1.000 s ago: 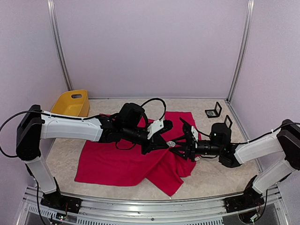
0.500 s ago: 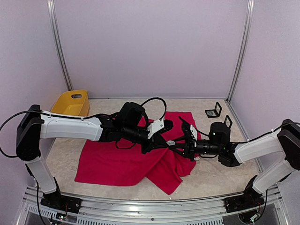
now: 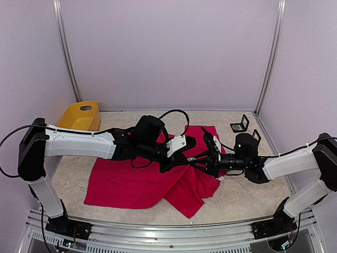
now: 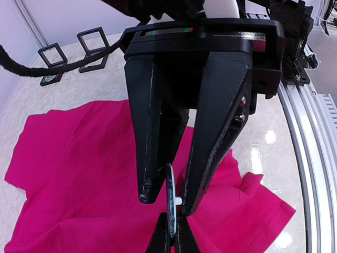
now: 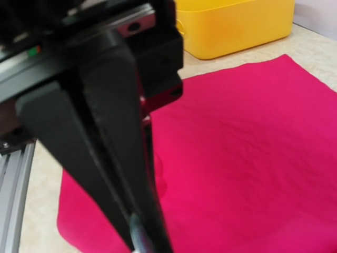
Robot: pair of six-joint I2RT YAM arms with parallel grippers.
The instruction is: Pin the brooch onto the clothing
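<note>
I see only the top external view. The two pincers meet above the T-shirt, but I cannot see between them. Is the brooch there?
Observer: Yes. In the left wrist view the left pincer is shut on the brooch, a thin disc seen edge-on.
Operator: And the right pincer?
Observer: Open; its fingers stand on either side of the brooch, with a gap showing beside one.
Operator: Any contact yet?
Observer: A small white stud on the brooch touches the other finger.
</note>
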